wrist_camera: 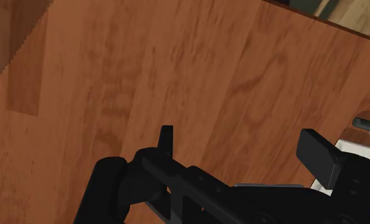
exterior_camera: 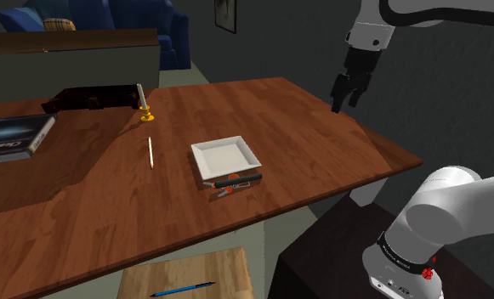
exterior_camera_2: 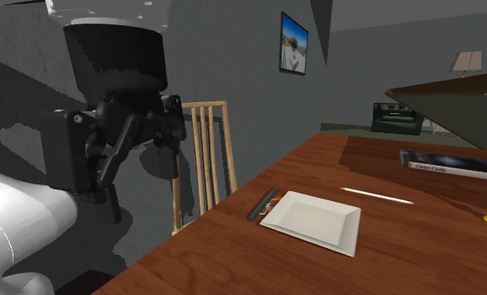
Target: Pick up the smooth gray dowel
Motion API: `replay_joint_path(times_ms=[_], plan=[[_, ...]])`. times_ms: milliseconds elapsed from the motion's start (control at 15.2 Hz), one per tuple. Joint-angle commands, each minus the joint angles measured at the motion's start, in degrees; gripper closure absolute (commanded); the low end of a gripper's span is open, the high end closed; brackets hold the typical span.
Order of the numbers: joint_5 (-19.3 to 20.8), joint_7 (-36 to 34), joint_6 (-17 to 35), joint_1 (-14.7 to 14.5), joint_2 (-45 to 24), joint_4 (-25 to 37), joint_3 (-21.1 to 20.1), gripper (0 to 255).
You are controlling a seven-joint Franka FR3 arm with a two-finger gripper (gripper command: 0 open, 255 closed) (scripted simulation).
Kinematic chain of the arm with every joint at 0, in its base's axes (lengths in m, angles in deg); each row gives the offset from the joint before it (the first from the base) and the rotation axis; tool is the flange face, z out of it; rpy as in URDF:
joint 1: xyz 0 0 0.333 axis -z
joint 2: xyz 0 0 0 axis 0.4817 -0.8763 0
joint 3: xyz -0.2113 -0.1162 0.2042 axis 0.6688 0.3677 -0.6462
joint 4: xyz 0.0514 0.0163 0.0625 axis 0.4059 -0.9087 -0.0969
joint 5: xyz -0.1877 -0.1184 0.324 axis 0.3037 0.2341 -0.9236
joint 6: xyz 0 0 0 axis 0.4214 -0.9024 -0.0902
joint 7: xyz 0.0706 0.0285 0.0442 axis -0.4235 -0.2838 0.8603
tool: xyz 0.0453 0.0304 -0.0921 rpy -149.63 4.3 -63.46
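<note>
Two black fingers well apart, nothing between them: all-black two-finger gripper (exterior_camera: 345,104), up in the air over the corner of the reddish-brown wooden table (exterior_camera: 83,195) at the shoulder view's right, well apart from everything lying on it. Down on the planks, near the middle of the table: flat white square plate (exterior_camera: 226,156). Along the plate's edge nearest the shoulder camera, just beside it: short dark gray smooth dowel (exterior_camera: 239,178), lying flat, with a small orange-and-dark object (exterior_camera: 224,192) close against its other side; cannot tell whether touching. Off to the shoulder view's left of the plate, lying alone: thin pale stick with a red tip (exterior_camera_2: 377,196). Farther back: upright white candle in a yellow holder (exterior_camera: 141,102), next to a long black box (exterior_camera: 92,98). At the shoulder view's left edge: dark-covered book (exterior_camera: 11,136). Beyond the table: blue sofa (exterior_camera: 109,17). Below the near edge: pale wooden slab (exterior_camera: 219,267) with a blue pen (exterior_camera: 183,289) on it. On the gray wall in the second exterior view: framed picture (exterior_camera_2: 293,43).
</note>
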Motion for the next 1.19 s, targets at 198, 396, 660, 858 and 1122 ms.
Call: replay_joint_path(times_ms=[198, 396, 660, 858, 1122], plan=[[-0.6, 4.4, 4.4, -3.1, -3.9, 0.2, -0.9, 0], [-1.2, 8.8, 8.4, -6.1, -7.8, 0.7, -2.0, 0], [-2.0, 14.6, 13.3, -9.9, -12.9, 1.6, -3.6, 0], [-2.5, 18.9, 16.6, -12.6, -16.4, 2.5, -5.0, 0], [-3.1, 24.4, 20.7, -16.2, -20.8, 3.6, -7.1, 0]])
